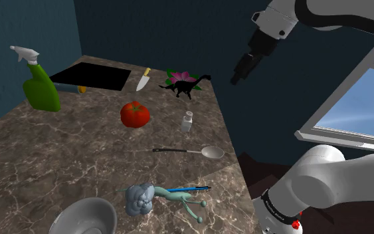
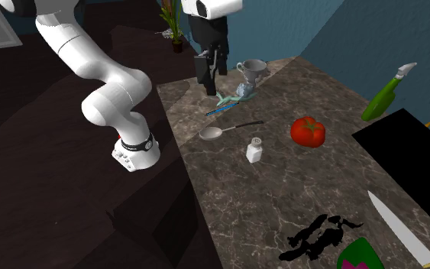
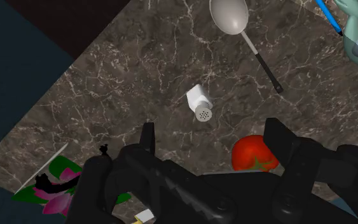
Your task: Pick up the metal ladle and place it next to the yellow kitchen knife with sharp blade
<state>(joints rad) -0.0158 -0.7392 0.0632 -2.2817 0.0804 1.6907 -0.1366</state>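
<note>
On the shoulder view's far left, a green spray bottle with a white trigger (image 1: 40, 85) stands upright on your brown marbled table (image 1: 59, 153). Just right of it, a flat black rectangle (image 1: 92, 78) is set into the table's far end. At the near edge sits a round grey bowl (image 1: 82, 217). Right of the bowl, a lumpy grey-blue object (image 1: 139, 198) touches a pale green long-limbed figure (image 1: 188, 201) with a blue pen (image 1: 187, 189) lying just beyond it.

A round red tomato (image 1: 135, 114) sits mid-table. Beyond it, beside the black rectangle, lies the kitchen knife with yellow handle and pale blade (image 1: 143, 80).

Your ladle with its silver bowl and thin dark handle (image 1: 190, 151) lies flat, near of the tomato and to its right. Its bowl points toward the table's right edge. It is well apart from the knife, with the tomato roughly between the two. A small white shaker with a grey cap (image 1: 187, 121) stands just far of the ladle's bowl.

At the far right corner, a black long-necked dinosaur figure (image 1: 188, 85) stands against a pink flower on green leaves (image 1: 181, 76), close to the knife's right.

The jaws hang high over the right side, well clear of the ladle. In the wrist view the black fingers (image 3: 147, 137) stand wide apart with nothing held between them. Further right is a pale-framed window (image 1: 351, 100).
</note>
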